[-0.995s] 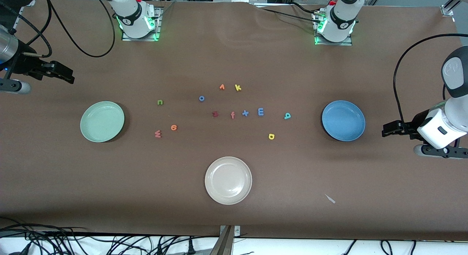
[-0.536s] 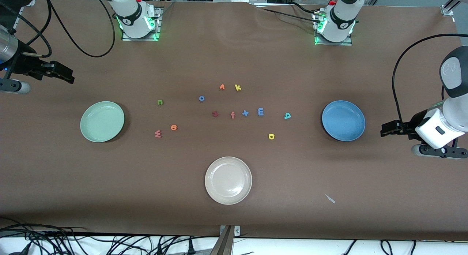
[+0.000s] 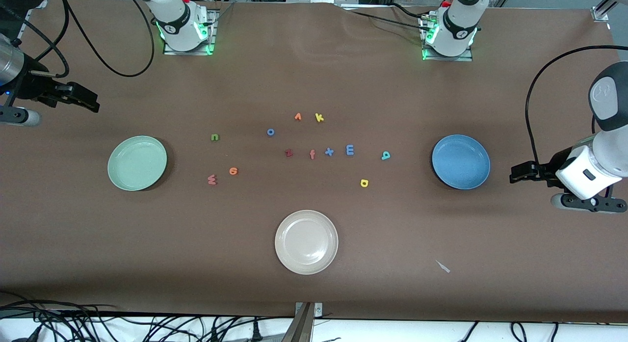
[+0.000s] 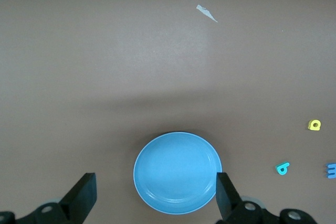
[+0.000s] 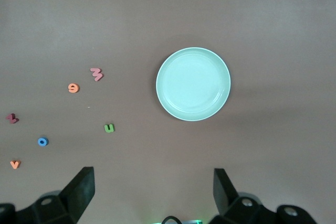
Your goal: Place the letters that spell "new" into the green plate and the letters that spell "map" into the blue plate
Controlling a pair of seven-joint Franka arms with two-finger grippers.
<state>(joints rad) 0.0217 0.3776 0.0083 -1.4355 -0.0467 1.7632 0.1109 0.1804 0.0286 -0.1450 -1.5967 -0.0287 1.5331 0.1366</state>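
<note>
The green plate lies toward the right arm's end, with the green n, orange e and pinkish w on the table beside it. The blue plate lies toward the left arm's end. Near it lie the blue m, the yellow rounded letter and the teal one. My left gripper hangs open over the table beside the blue plate. My right gripper waits open over the table's end, apart from the green plate. Both plates are empty.
A cream-white plate sits nearer the front camera, mid-table. Other letters lie in the middle: blue o, orange v, yellow k, dark red z, orange f, blue x. A paper scrap lies near the front edge.
My left arm has shifted slightly toward the blue plate. The right arm and all the letters have stayed put.
</note>
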